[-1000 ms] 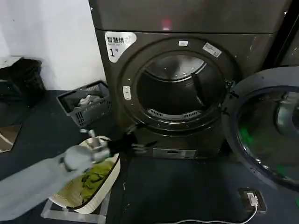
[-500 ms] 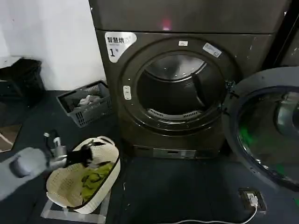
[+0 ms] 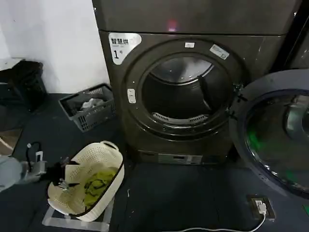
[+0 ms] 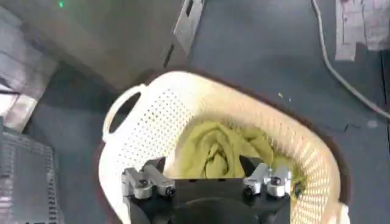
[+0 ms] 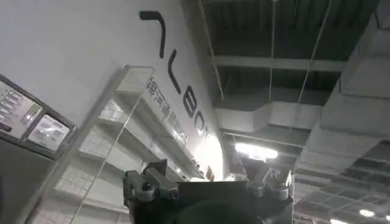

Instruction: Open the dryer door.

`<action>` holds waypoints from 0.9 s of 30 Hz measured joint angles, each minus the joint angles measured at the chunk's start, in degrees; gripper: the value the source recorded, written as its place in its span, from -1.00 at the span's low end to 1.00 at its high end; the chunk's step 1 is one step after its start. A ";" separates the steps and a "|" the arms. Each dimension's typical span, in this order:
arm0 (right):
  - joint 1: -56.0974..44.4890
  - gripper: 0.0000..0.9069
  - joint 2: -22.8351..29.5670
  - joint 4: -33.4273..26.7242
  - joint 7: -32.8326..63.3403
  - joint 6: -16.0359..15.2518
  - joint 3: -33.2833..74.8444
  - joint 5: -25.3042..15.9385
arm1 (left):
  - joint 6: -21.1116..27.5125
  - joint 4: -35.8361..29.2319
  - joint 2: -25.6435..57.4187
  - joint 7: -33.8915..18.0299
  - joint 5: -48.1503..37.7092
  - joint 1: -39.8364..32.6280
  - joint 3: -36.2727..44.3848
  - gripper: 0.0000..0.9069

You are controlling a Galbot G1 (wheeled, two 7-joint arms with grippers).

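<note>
the dryer door [image 3: 273, 133] is swung wide open on the right side of the dryer [image 3: 188, 96], and the round drum hole shows. the left gripper [image 3: 62, 175] hangs low on the left, just over the rim of the white basket [image 3: 104, 154] with green cloth [image 4: 222, 152] inside. its fingers are spread apart and hold nothing. the right gripper [image 5: 207, 182] points up at the ceiling, fingers spread apart too. a grey crate [image 3: 89, 107] sits by the wall.

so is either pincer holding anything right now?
No. The left pincer is open over the basket with nothing between its fingers; the right pincer, pointing up, is empty too.
</note>
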 joint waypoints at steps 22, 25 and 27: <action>0.12 1.00 -0.28 -0.07 -0.12 -0.02 -0.45 -0.22 | -0.79 2.21 0.49 3.00 4.35 1.21 -1.87 1.00; 0.06 1.00 -0.36 -0.08 -0.15 -0.06 -0.37 -0.22 | -1.12 2.40 0.54 3.18 4.66 1.21 -2.00 1.00; 0.06 1.00 -0.40 -0.08 -0.16 -0.09 -0.34 -0.22 | -1.24 2.31 0.72 3.77 4.42 1.20 -2.13 1.00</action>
